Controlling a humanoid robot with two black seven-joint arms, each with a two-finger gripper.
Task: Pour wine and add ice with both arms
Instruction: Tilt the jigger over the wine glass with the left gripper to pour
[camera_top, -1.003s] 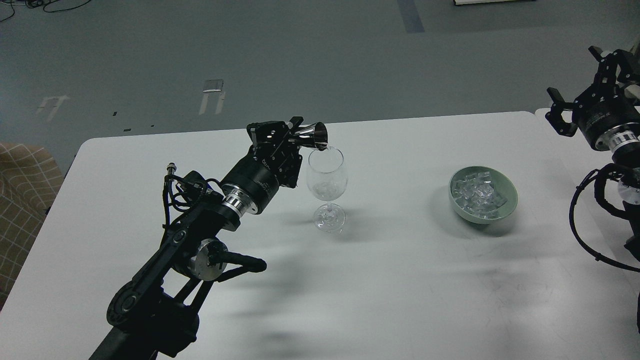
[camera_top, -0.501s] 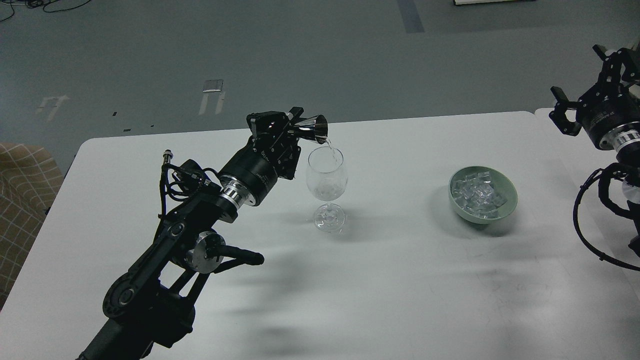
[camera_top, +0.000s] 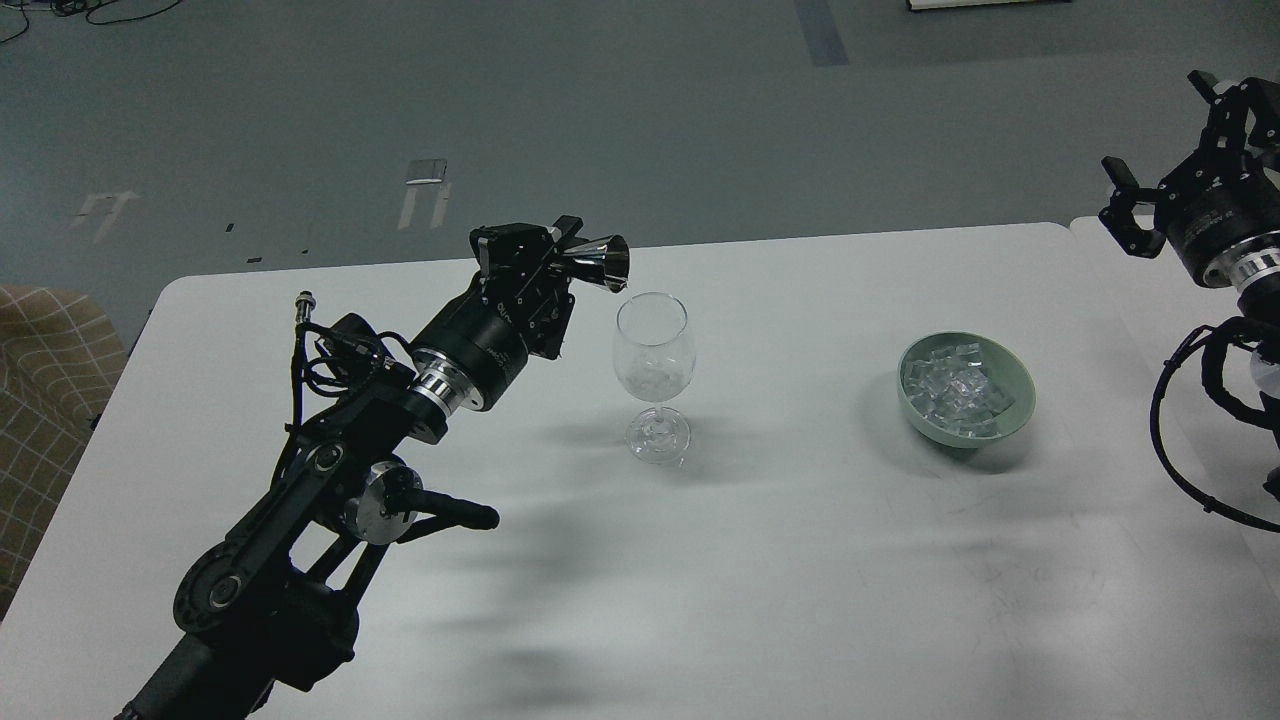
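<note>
Left tool (camera_top: 560, 262) holds a metal jigger (camera_top: 602, 265) tipped sideways, up and to the left of the wine glass (camera_top: 654, 372).

The left tool is clamped on the jigger, whose mouth points toward the glass rim without touching it; no wine stream shows. The glass stands upright on the white table (camera_top: 800, 560). The ice (camera_top: 957, 389) sits in a pale green bowl (camera_top: 1015, 375), well apart to the right. The right tool (camera_top: 1175, 150) hangs with its fingers apart, at the picture's right edge.

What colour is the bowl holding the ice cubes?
Pale green bowl, seen in the head view, with clear ice cubes inside.
</note>
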